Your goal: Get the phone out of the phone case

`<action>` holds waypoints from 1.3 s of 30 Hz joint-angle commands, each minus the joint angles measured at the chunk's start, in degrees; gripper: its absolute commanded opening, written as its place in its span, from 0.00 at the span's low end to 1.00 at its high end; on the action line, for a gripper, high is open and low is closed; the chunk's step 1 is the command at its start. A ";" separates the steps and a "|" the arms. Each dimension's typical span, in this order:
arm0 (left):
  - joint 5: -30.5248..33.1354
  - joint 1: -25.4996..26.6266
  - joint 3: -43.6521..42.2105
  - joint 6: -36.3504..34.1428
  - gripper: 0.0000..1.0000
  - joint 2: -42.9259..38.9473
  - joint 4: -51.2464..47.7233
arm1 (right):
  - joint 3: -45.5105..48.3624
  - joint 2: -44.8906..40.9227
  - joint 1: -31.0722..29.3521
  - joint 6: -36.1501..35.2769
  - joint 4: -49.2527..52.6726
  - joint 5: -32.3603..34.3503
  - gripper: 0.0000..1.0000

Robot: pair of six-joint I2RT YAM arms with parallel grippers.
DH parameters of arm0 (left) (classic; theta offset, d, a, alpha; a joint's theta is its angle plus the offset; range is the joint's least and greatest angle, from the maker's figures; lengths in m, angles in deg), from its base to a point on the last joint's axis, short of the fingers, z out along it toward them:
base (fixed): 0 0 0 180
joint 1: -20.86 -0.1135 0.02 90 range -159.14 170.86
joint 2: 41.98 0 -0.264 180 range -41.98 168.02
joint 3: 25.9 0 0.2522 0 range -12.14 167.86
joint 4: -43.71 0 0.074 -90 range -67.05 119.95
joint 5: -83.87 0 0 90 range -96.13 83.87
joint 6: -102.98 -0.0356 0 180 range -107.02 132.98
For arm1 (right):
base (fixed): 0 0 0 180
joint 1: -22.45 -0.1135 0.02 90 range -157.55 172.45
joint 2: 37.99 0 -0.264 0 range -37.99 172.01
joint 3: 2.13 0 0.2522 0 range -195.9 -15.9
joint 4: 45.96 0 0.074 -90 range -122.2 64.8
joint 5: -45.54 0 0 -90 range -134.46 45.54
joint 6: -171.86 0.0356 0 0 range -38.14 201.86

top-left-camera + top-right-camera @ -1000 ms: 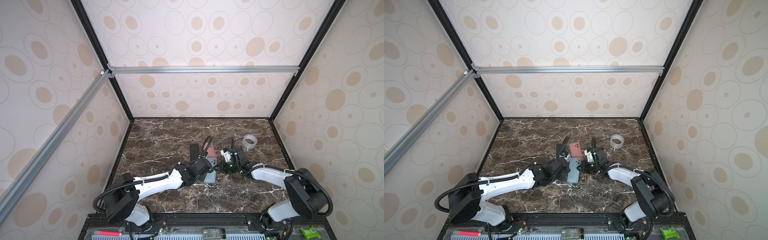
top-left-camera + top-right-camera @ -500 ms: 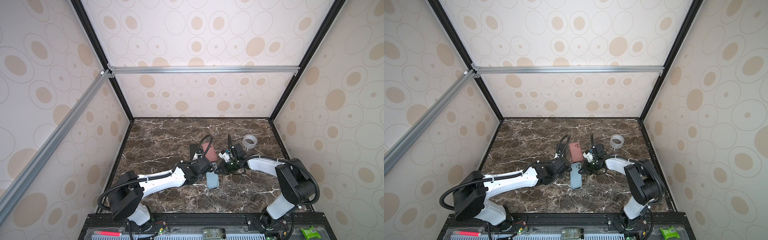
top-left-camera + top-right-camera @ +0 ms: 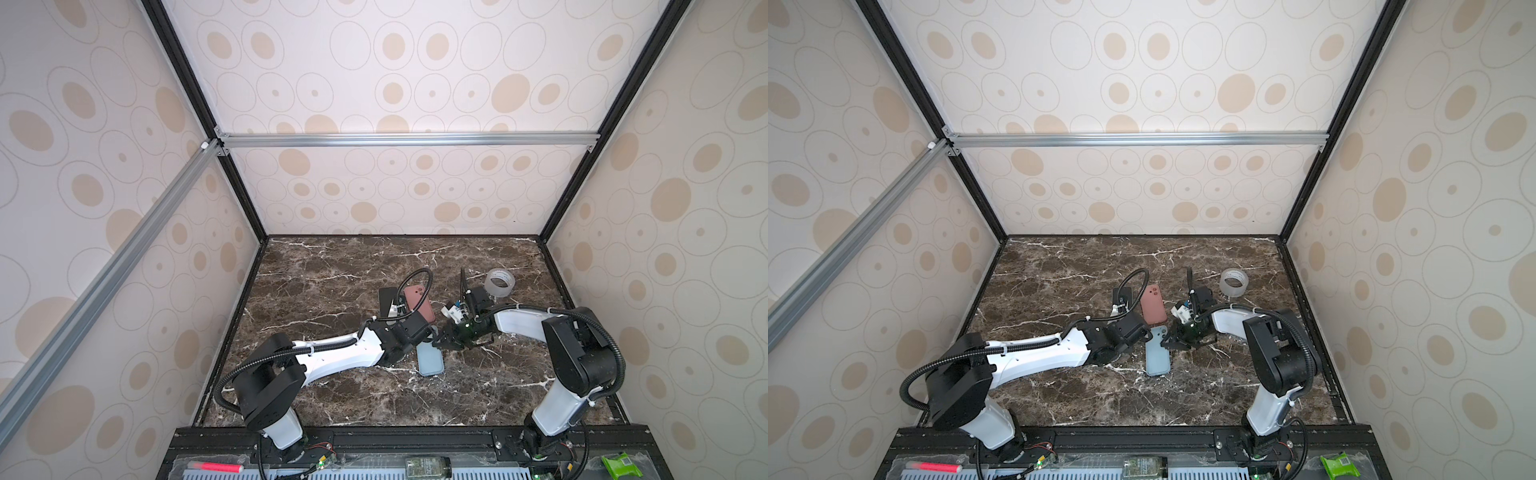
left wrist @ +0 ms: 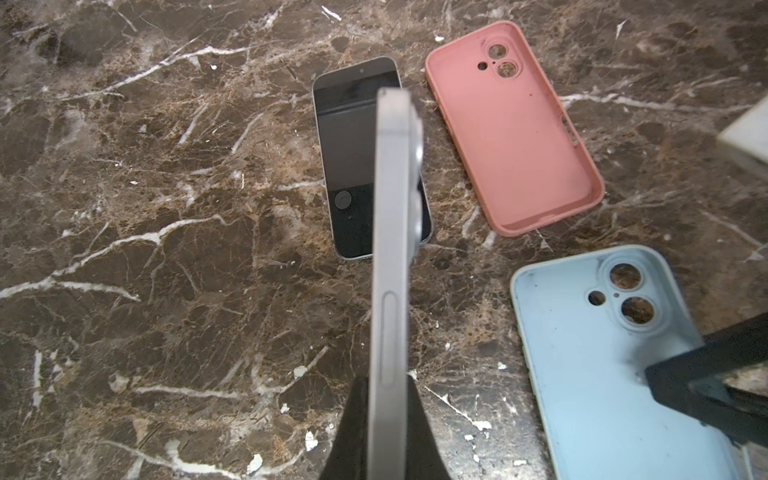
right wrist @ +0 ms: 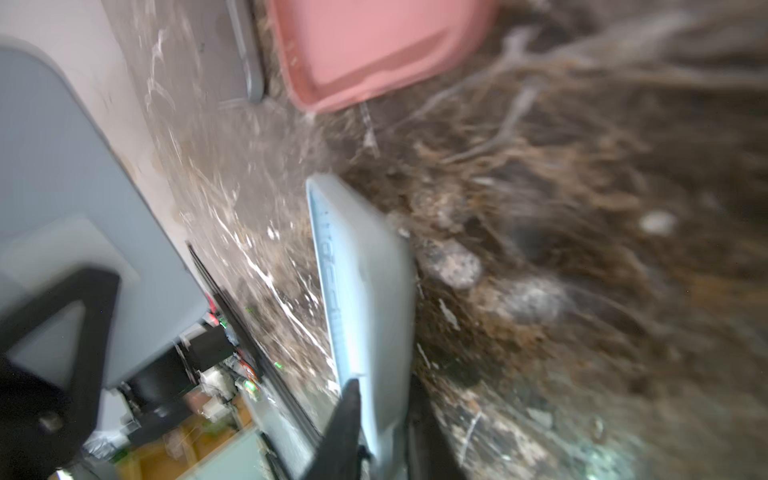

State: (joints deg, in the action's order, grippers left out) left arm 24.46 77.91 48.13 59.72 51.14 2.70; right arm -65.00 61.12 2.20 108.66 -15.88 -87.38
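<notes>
The left pincer is seen clenched on a grey phone, which is held edge-on above the worktop, to the left of the blue phone case and clear of it. No part of the phone is seated in that case. The case is held up off the worktop with its inside up, and marble shows through its camera holes.

Beyond the blue case, on its far side from the arm bases, a second phone lies dark face up. A pink case, also empty, lies just right of that phone and near the blue case's camera end.

At that same end of the blue case the right pincer is placed. In the right wrist view the case's end is seen between the two fingers, but the picture is blurred. The case is held between those fingers. Well to the right of the blue case and further back, a roll of clear tape stands untouched.

The separation itself is judged to be done, so the step in hand is the setting aside of the parts. Next, the phone would need to be lowered flat onto bare worktop left of the blue case, away from the second phone, and then let go. The blue case would need to be freed from the right pincer.
</notes>
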 commanded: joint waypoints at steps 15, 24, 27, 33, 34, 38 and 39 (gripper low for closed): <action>2.83 5.42 6.15 8.74 0.00 9.57 -12.18 | 11.44 -28.94 0.21 8.46 -1.77 27.62 1.00; 5.35 6.62 10.56 13.64 0.00 15.82 -18.89 | 18.34 -48.61 0.91 11.34 0.70 42.07 1.00; 5.53 6.58 11.94 14.72 0.00 17.64 -20.65 | 18.61 -50.99 1.06 11.06 2.01 43.08 1.00; 6.44 7.16 15.14 17.61 0.00 20.69 -25.41 | 19.16 -49.64 1.26 10.43 0.61 42.83 1.00; 6.36 7.19 15.06 17.97 0.00 20.91 -25.39 | 18.84 -49.07 1.28 10.21 0.64 42.60 1.00; 6.04 7.32 14.96 18.39 0.07 21.70 -24.88 | 18.02 -47.67 1.33 9.43 0.76 42.04 0.99; 5.90 7.28 15.09 18.30 0.10 21.79 -24.64 | 18.28 -47.66 1.35 9.51 0.32 42.04 1.00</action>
State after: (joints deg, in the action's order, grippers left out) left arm 29.31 84.62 62.12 74.94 71.43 -19.37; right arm -46.77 13.41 3.10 118.61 -15.84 -45.91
